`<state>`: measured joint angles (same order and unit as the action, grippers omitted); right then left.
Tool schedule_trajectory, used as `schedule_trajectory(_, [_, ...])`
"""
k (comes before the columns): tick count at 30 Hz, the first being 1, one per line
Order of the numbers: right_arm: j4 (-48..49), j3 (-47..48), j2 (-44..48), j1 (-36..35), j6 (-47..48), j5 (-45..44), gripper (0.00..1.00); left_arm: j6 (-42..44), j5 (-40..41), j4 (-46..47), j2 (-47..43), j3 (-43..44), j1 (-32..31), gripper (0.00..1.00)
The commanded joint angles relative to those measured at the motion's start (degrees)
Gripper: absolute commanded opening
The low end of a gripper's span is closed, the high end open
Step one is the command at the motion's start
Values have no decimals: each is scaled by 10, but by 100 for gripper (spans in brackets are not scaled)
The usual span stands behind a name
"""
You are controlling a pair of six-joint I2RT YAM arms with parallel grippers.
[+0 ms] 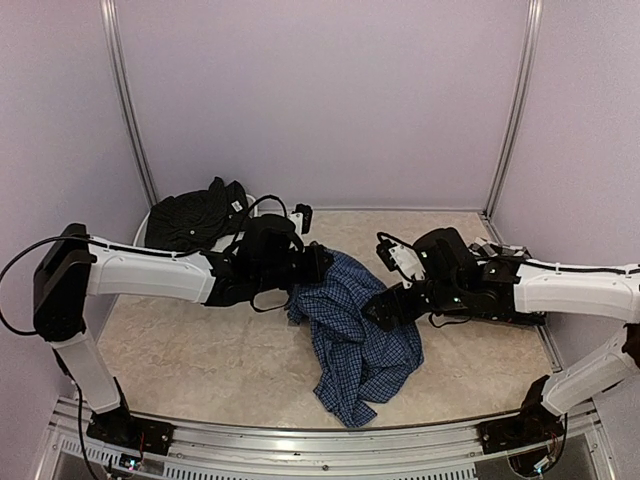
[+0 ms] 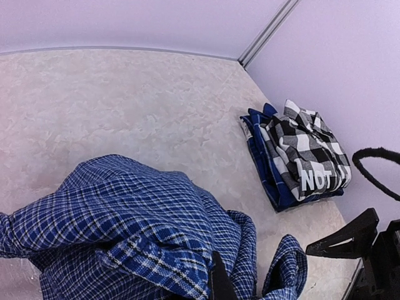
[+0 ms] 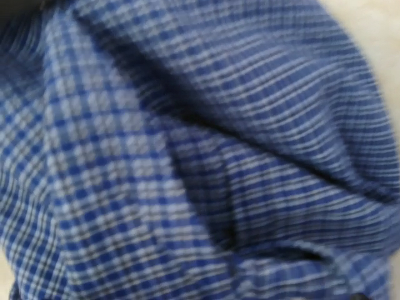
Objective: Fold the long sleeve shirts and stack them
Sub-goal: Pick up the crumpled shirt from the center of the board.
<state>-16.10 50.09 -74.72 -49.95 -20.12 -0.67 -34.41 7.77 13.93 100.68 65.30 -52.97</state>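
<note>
While shut tight, with no gap showing between the jaws, gripping a bunched top edge of the blue checked shirt (image 1: 360, 345) at the left gripper (image 1: 318, 262). Holding that edge raised off the table (image 1: 200, 350), with the rest of the cloth trailing down and away from those closed jaws toward the near rail in a crumpled heap. From the left wrist, one dark finger (image 2: 219, 281) poking up through the folds, with checked fabric heaped on both sides of it and beyond its tip.

Spread as wide as possible at the right gripper (image 1: 385, 305), with nothing held. Poised right over the middle of the same shirt, open jaws pointing into the cloth; cannot tell whether touching it or just above. From the right wrist, only blurred blue check ahead of the jaws, creased into one deep fold.

Well beyond the tips of the left jaws, by the far right corner: a folded black-and-white checked shirt (image 2: 309, 159) with white lettering, lying on top of a folded dark blue garment (image 2: 259, 156), apart from both grippers. Behind the left gripper, toward the far left corner: a rumpled black shirt (image 1: 195, 218), well apart from either pair of jaws.
</note>
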Motion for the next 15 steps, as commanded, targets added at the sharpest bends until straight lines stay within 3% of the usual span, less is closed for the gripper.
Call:
schedule_trajectory(1, [29, 14, -41, -14, 30, 37, 100, -1, 28, -4, -35, -14, -1, 0])
schedule_trajectory(10, [23, 106, -144, -22, 81, 16, 95, 0, 29, -2, -55, -52, -1, 0])
schedule_trajectory(12, [23, 118, -153, -22, 87, 17, 86, 0, 30, 1, -60, -60, -2, 0])
schedule_trajectory(15, [13, 130, -162, -23, 92, 11, 58, 1, 37, 1, -66, -70, -1, 0])
